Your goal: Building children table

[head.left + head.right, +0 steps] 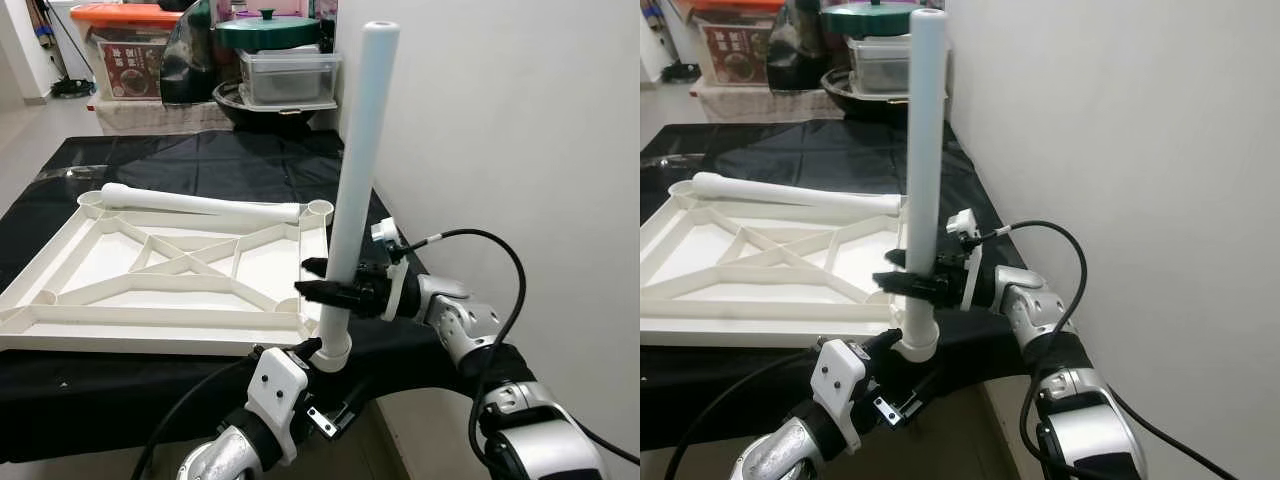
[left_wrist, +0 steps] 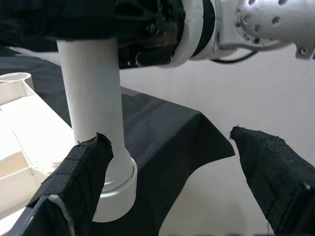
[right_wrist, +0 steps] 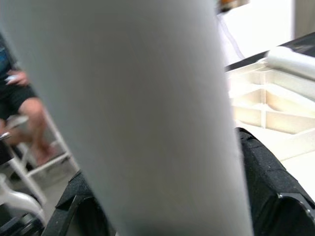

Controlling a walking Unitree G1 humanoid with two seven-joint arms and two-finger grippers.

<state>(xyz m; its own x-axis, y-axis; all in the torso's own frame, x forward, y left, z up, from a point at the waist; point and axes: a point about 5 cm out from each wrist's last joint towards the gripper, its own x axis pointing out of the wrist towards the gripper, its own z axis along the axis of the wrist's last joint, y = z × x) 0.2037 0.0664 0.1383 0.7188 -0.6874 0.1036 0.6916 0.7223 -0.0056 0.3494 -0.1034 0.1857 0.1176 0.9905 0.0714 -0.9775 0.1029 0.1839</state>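
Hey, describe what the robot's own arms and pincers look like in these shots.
Both arms are silver metal with rounded, screw-dotted joints and white plastic wrist housings. The right arm carries a looping black cable to a small white connector near the wrist; another black cable trails from the left arm. Each pincer, right and left, has two long black fingers with a coarse, fabric-like padding.

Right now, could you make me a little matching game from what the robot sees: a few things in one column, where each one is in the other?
Things:
1. upright table leg
2. second table leg
3. tabletop
4. green lid

Places or states:
A. lying across the far edge of the tabletop
B. upside down on the black cloth
C. gripped by the right gripper, with its foot by the left gripper
D. on the clear box behind the table

Pairs: 1-C, 2-A, 3-B, 4-D
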